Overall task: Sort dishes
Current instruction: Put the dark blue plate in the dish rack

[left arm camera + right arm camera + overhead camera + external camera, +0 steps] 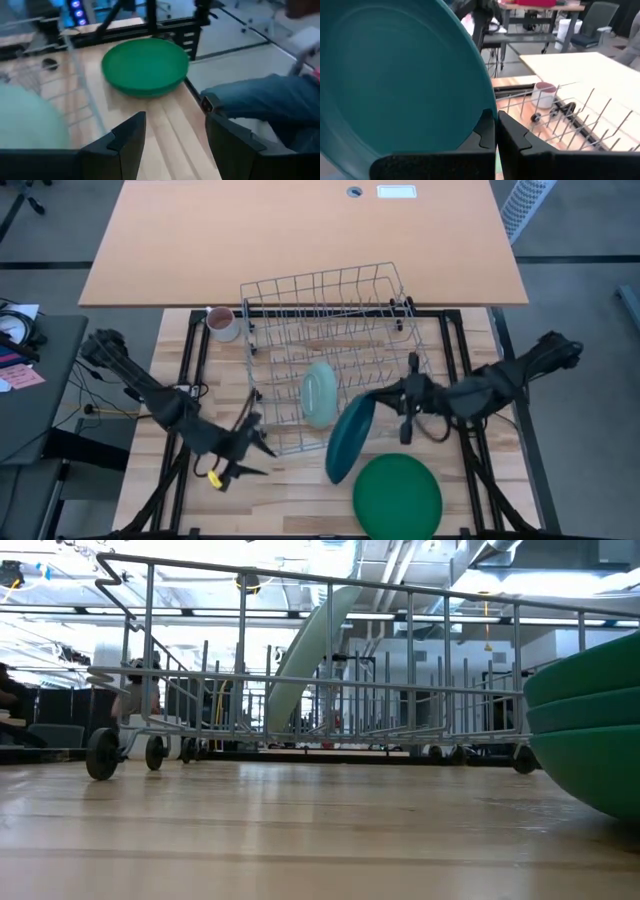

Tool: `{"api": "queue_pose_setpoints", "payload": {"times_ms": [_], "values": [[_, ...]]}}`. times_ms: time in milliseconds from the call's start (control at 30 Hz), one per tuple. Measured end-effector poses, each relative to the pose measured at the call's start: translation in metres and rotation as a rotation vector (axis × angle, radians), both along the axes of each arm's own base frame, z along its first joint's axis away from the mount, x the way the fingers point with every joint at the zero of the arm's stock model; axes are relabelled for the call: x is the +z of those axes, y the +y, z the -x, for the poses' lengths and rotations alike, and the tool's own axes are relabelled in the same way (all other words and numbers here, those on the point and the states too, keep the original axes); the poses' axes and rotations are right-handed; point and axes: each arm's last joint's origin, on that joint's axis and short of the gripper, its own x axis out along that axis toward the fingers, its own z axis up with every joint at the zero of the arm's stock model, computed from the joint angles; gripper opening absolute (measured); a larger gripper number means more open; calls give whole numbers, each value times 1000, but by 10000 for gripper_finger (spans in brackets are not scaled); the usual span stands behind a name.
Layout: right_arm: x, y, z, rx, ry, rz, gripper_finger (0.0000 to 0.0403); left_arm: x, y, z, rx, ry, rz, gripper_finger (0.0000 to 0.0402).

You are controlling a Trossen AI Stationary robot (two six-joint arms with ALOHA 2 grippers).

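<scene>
The teal plate (350,440) is held on edge at the near, open-table side of the wire dish rack (330,355), tilted, its upper rim beside the rack's front rail and not yet seated between any tines. The right gripper (385,395) is clamped on that plate's rim; in the right wrist view the two fingers (509,136) stand pressed almost together with the rim pinched between them. One dish is judged already sorted: the pale mint plate (319,393) stands on edge inside the rack, near the rack's front rail, and shows in the low view as a pale leaning disc among the wires. The dark green plates (397,495) remain as a stack flat on the table, in front of the rack and just beside the held teal plate; the low view shows at least three rims stacked, none of them in the rack. The left gripper (245,442) is moving at the rack's front left corner, its fingers standing moderately apart with nothing between them, as the left wrist view confirms. The small mug (221,323) sits just outside the rack's far left corner and is no part of the count. Assessment: one plate placed, one in transit and close to placement, and the green stack outstanding; the task is judged under half complete.
</scene>
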Motion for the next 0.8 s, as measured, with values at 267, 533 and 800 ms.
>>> {"api": "queue_pose_setpoints", "payload": {"times_ms": [267,533,800], "values": [[15,-20,30,-13,-29,-17,4,-28,-16,-34,-61,-3,-74,199],[14,-20,30,-20,-26,-48,4,-33,-23,-79,-99,43,-29,190],[14,-19,32,-3,-25,-87,4,-48,-49,-113,-183,122,-51,180]]}}
